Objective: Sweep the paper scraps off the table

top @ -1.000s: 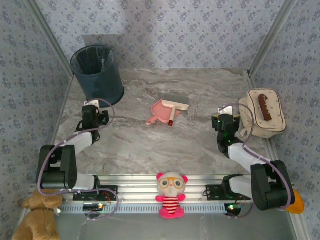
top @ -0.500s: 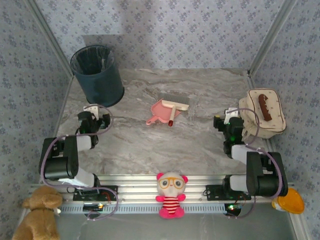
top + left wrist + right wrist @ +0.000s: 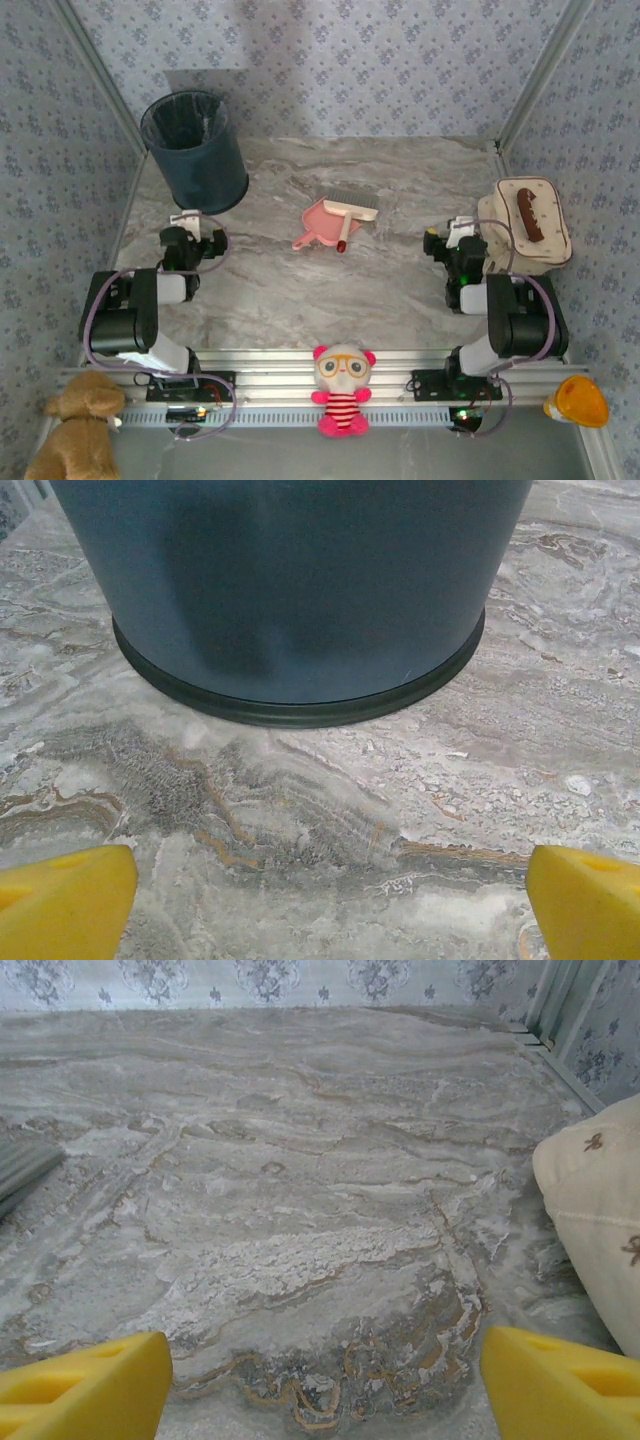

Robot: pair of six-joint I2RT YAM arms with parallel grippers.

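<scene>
The paper scraps are out of view; no orange or blue pieces show on the marble table [image 3: 300, 290]. A pink dustpan [image 3: 320, 222] lies mid-table with a grey brush [image 3: 350, 205] resting on it. My left gripper [image 3: 190, 243] sits low near the left edge, open and empty, just in front of the dark blue bin [image 3: 195, 150]. In the left wrist view its yellow fingertips [image 3: 65, 900] stand wide apart over bare marble, facing the bin [image 3: 300, 580]. My right gripper [image 3: 455, 243] is open and empty at the right, its yellow fingertips [image 3: 80, 1385] spread over bare table.
A cream bag [image 3: 525, 225] with a brown handle lies right of my right gripper, and its side shows in the right wrist view [image 3: 595, 1220]. A plush doll [image 3: 343, 388] sits on the front rail, a teddy bear [image 3: 75, 430] at the bottom left.
Both arms have shifted, lowering the grippers slightly. The left gripper has opened wider.
</scene>
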